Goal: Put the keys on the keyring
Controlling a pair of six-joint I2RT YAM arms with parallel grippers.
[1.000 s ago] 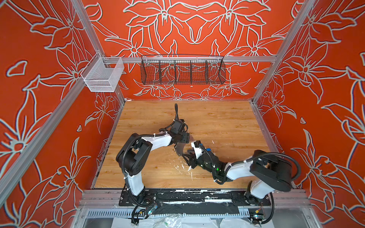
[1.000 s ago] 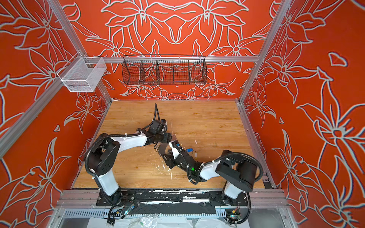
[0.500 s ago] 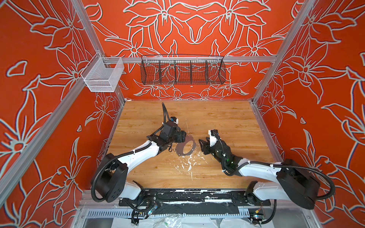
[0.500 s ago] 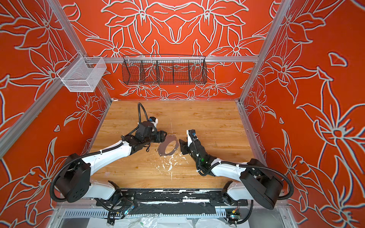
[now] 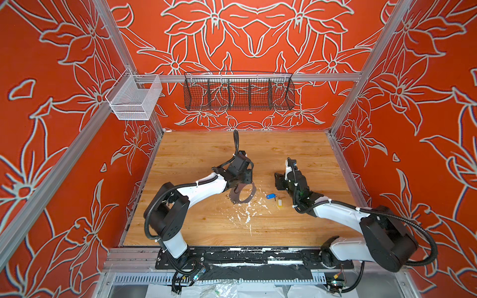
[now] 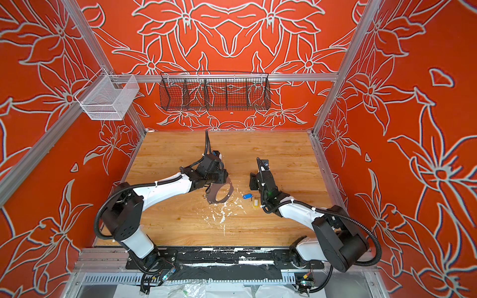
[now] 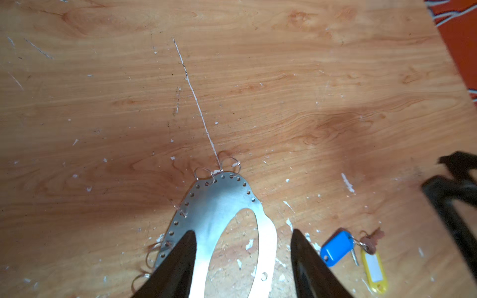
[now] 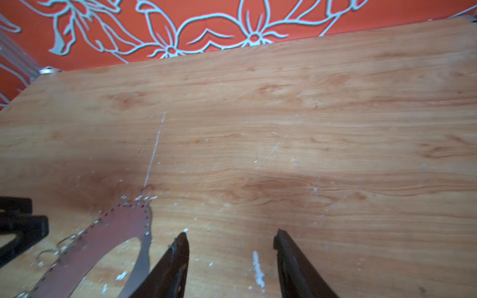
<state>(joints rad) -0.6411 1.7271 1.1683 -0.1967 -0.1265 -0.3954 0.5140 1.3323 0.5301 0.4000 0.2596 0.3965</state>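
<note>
Neither key is on the keyring (image 7: pixel 219 206) yet: blue-tagged key (image 7: pixel 335 249) and yellow-tagged key (image 7: pixel 374 271) lie beside it on the surface (image 7: pixel 258 77). Left gripper (image 7: pixel 242 237) straddles the ring, fingers apart; right gripper (image 8: pixel 229 240) gapes empty.

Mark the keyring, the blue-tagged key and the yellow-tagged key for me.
keyring (image 7: pixel 219 206): left wrist view, flat metal band.
blue-tagged key (image 7: pixel 335 248): left wrist view, middle of blue tag.
yellow-tagged key (image 7: pixel 374 269): left wrist view, middle of yellow tag.
</note>
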